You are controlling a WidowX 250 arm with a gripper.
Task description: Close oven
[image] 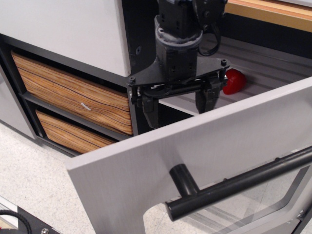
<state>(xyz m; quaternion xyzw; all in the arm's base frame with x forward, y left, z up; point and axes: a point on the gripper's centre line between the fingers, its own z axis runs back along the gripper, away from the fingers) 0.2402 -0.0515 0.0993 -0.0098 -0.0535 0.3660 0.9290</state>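
Note:
The oven door [161, 161] is brushed grey and stands partly open, swung out toward the camera, with a thick black bar handle [234, 185] and a glass window [253, 204] at the lower right. Behind it the dark oven interior shows a ribbed grey rack [263, 63]. My gripper [179, 105] is black and hangs just behind the door's top edge, over the oven opening. Its two fingers [150, 109] are spread apart and hold nothing. They are close to the door edge; I cannot tell whether they touch it.
A red toy [234, 82] lies on the rack inside the oven, right of the gripper. Two wood-grain drawers [73, 92] are stacked at the left in a dark frame. A speckled floor [34, 180] lies below. A wooden edge [273, 12] runs at the top right.

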